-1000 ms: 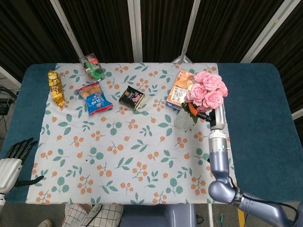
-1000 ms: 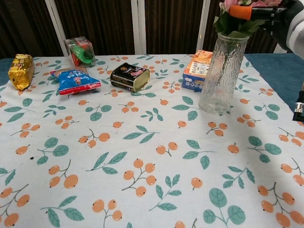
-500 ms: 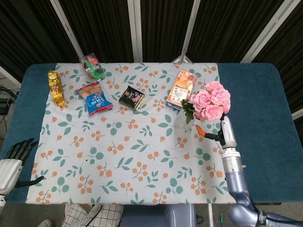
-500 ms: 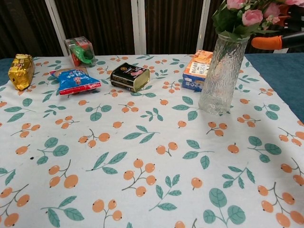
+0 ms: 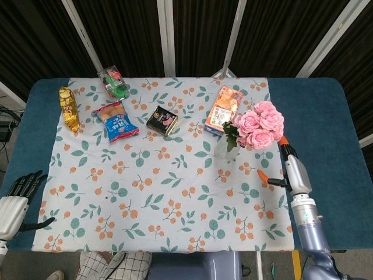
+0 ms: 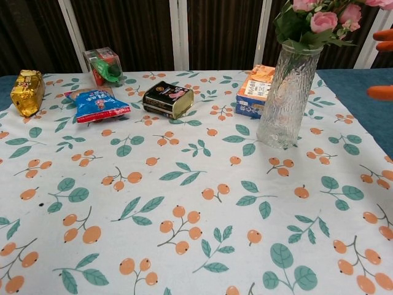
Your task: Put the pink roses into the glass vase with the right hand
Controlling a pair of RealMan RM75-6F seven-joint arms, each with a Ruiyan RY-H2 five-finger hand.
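Head view: I see the pink roses (image 5: 258, 125) standing in the glass vase (image 5: 226, 149), blooms leaning toward the table's right edge. Vase sits on the floral tablecloth (image 5: 163, 192) near its right side, just beside the orange box (image 5: 224, 109). My right hand (image 5: 289, 171) is off the flowers — it hangs just right of the vase and nearer the front edge, apart from both, fingers spread, holding nothing. Left hand (image 5: 16, 198) hovers at the front-left corner, fingers apart, empty. Along the back edge: gold packet (image 5: 69, 108), red-green pack (image 5: 113, 82), blue snack bag (image 5: 116, 121), dark tin (image 5: 162, 120).

Chest view: vase (image 6: 286, 93) upright w/ stems inside, roses (image 6: 322, 17) topping it at the frame's upper edge. Only orange fingertips (image 6: 381, 92) of the right hand show at the far right — clear of the vase, spread apart. Left hand not visible here.
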